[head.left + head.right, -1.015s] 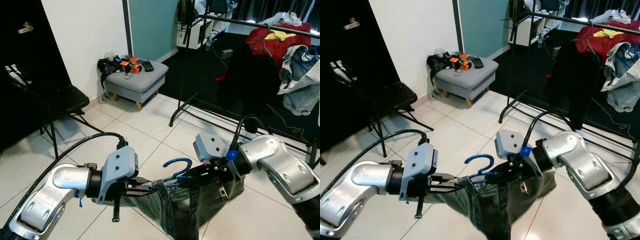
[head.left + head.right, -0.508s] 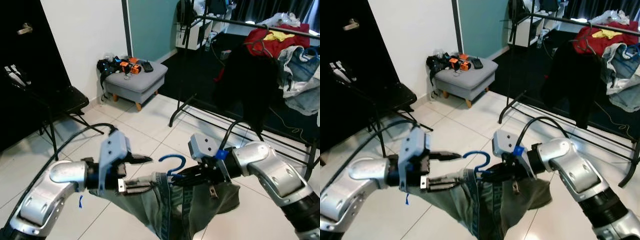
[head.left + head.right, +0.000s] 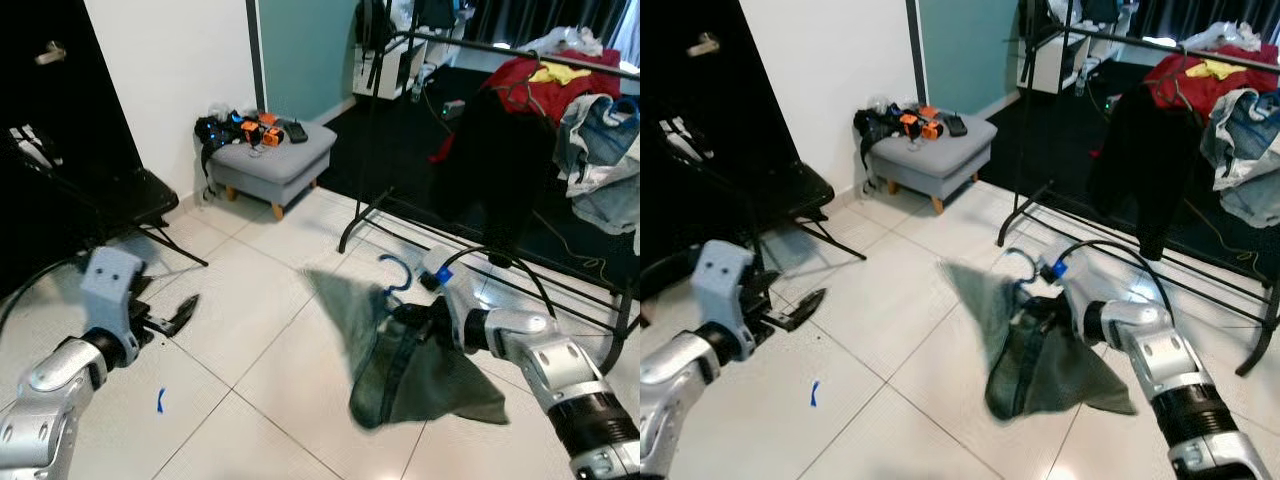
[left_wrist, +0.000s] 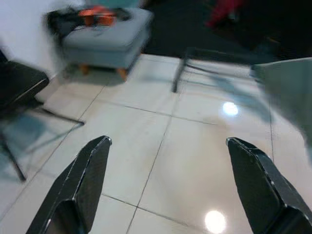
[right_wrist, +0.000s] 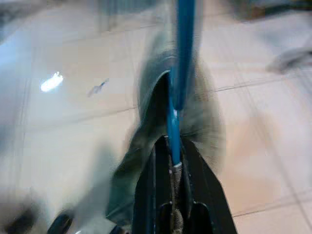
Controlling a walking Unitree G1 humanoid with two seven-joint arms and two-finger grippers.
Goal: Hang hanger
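At the lower left of the head views the left tool (image 3: 178,312) hangs low over the tiled floor (image 3: 250,300), its two fingers spread wide with nothing between them; the wrist view shows only bare tile in the gap. Behind it, at the left edge, stands a black chair (image 3: 110,195), and in the upper middle a grey stool (image 3: 275,155) with small gear on top.

Right of centre the right tool (image 3: 1032,303) is closed on the blue hanger (image 3: 395,272), fingers pinched on its thin neck in the wrist view, hook pointing up. Grey-green jeans (image 3: 400,355) hang from the hanger, swung out to the left and clear of the floor.

Across the upper right runs the black rack (image 3: 520,50), already carrying a dark garment.

The step in hand looks like carrying the loaded hanger toward the rack. Next, the right arm must rise and reach far enough to hook it over a free stretch of the rail.
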